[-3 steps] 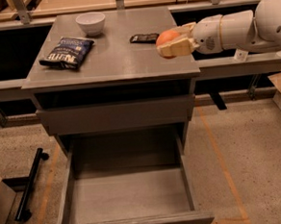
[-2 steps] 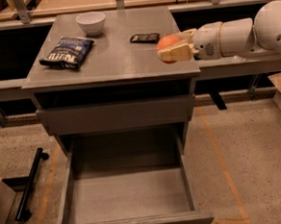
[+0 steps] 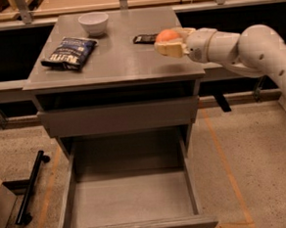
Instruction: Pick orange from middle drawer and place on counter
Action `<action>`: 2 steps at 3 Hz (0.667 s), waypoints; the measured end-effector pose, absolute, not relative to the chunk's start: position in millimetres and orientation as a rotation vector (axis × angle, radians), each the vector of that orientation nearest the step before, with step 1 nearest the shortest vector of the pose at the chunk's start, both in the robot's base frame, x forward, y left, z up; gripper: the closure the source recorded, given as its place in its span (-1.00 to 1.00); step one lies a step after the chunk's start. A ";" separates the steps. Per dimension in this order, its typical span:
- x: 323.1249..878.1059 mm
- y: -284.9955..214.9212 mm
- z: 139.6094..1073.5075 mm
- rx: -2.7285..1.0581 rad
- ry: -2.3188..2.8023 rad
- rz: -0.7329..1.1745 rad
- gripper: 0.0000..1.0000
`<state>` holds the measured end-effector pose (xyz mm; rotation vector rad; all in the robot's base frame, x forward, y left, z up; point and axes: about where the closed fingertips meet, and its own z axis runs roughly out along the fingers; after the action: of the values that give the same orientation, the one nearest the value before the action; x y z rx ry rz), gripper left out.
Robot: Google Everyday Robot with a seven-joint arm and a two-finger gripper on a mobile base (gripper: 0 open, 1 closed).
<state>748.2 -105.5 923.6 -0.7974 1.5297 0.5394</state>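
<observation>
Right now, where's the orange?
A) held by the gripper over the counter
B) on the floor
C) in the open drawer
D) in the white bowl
A: the orange sits in the gripper, which is closed on it above the right side of the counter; the open drawer holds nothing.

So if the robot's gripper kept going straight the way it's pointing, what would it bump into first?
Probably the small dark packet on the counter, just ahead. The gripper, shut on the orange, points toward the picture's left over the counter's right side. It may pass above it; height is unclear.
</observation>
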 end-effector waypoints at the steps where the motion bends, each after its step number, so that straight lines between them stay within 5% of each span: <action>1: 799.8 -99.4 929.3 -0.735 1.475 0.505 0.65; 2: 837.1 -80.9 930.1 -0.710 1.445 0.520 0.19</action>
<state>837.1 -80.9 930.1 -0.7096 1.4446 0.5199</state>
